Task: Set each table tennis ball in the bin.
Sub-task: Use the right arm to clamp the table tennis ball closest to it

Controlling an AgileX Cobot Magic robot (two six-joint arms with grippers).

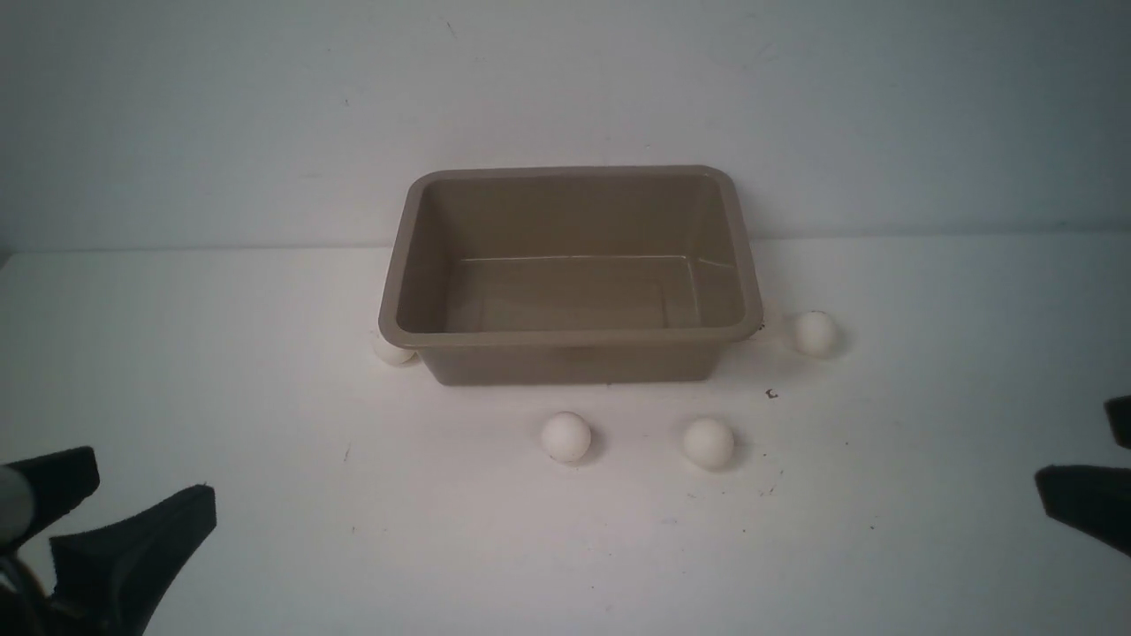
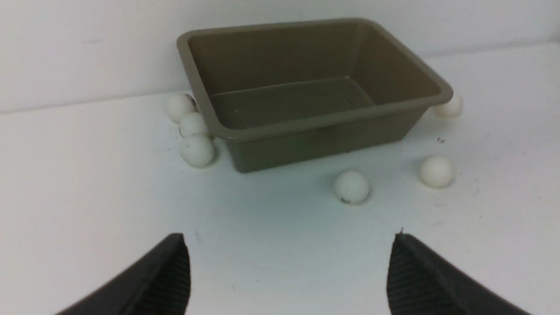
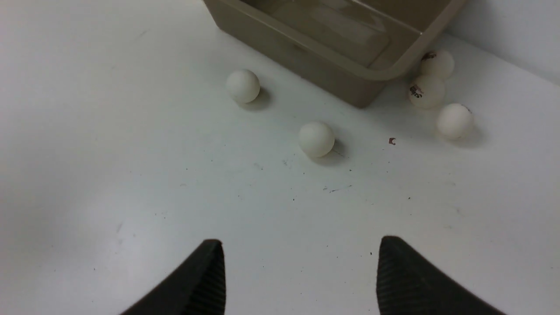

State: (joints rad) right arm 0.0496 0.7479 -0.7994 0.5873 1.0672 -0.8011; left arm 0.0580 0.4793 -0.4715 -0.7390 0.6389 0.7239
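Observation:
The taupe bin (image 1: 565, 336) stands at the back middle of the table, and nothing shows inside it. Several white table tennis balls lie around it. Two rest in front (image 1: 565, 436) (image 1: 708, 442), one off its right end (image 1: 815, 333), and one peeks out at its left front corner (image 1: 393, 352). The left wrist view shows three balls (image 2: 197, 150) in a row by the bin's left end. The right wrist view shows three (image 3: 426, 91) by its right end. My left gripper (image 1: 152, 486) (image 2: 288, 238) is open near the front left. My right gripper (image 1: 1076, 446) (image 3: 301, 240) is open at the front right, holding nothing.
A white wall rises right behind the bin. The white tabletop (image 1: 265, 397) carries small dark specks and a tiny brown mark (image 1: 771, 394) near the bin's right front corner.

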